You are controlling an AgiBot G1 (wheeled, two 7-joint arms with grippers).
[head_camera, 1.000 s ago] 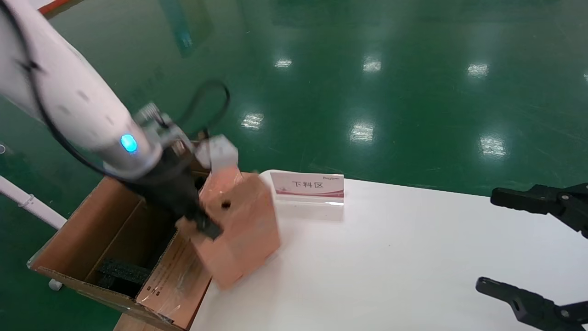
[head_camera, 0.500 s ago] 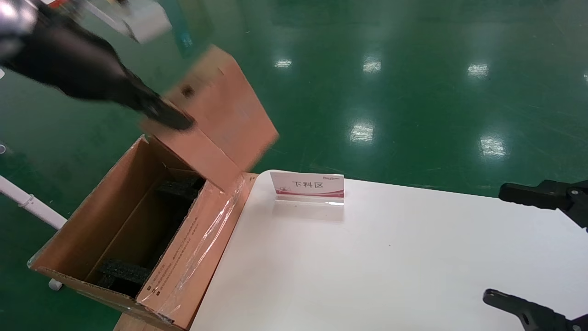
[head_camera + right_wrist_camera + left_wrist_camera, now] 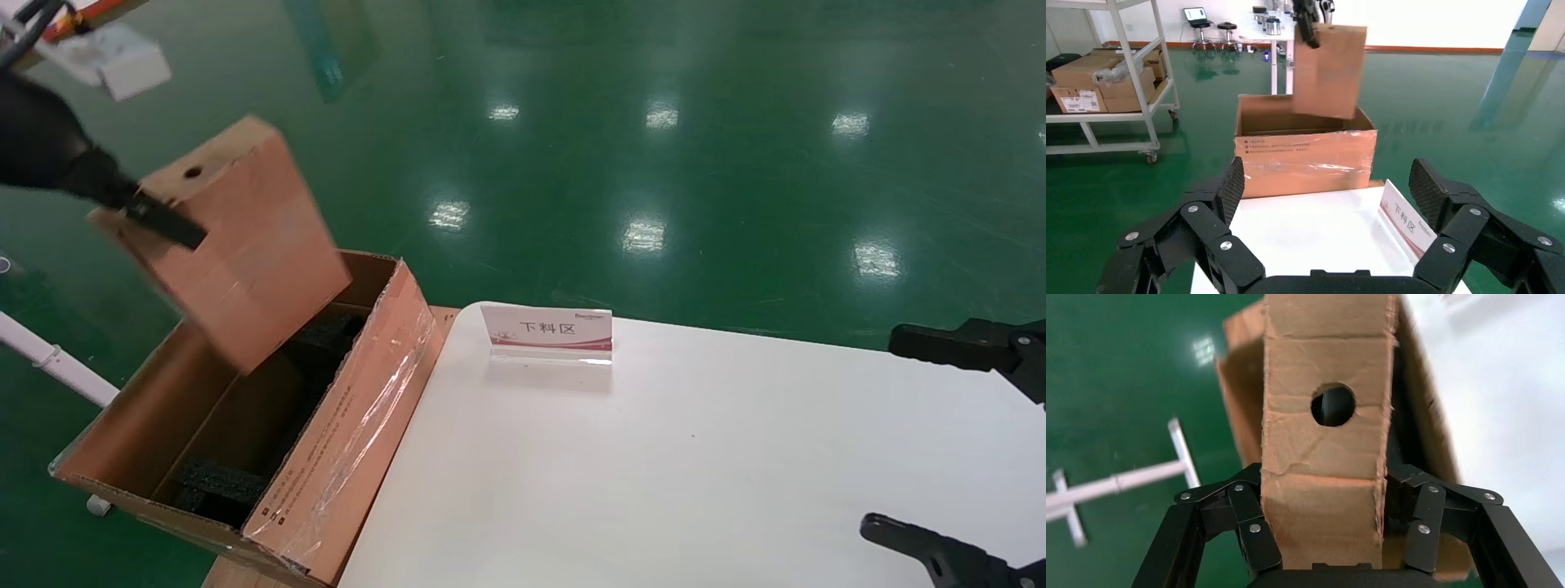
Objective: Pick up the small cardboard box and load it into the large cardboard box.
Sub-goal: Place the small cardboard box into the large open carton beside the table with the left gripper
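Observation:
My left gripper [image 3: 155, 214] is shut on the small cardboard box [image 3: 237, 245], a plain brown carton with a round hole near its top. It holds the box tilted in the air above the far end of the large cardboard box [image 3: 343, 457], which stands open beside the table's left edge with black foam [image 3: 216, 483] inside. In the left wrist view the small box [image 3: 1324, 447] sits between the black fingers [image 3: 1254, 530]. The right wrist view shows it [image 3: 1329, 70] hanging over the large carton [image 3: 1306, 160]. My right gripper [image 3: 940, 441] is open and empty over the table's right side.
A white table [image 3: 654, 474] carries a small sign with red print [image 3: 547, 331] near its far left corner. Green floor surrounds it. A white pipe frame [image 3: 49, 359] lies left of the carton. A shelf cart with boxes [image 3: 1101, 86] stands farther off.
My left gripper lifted the small box off the table's left edge, swung it up and left, and now holds it over the large carton's opening. The right arm has barely moved.

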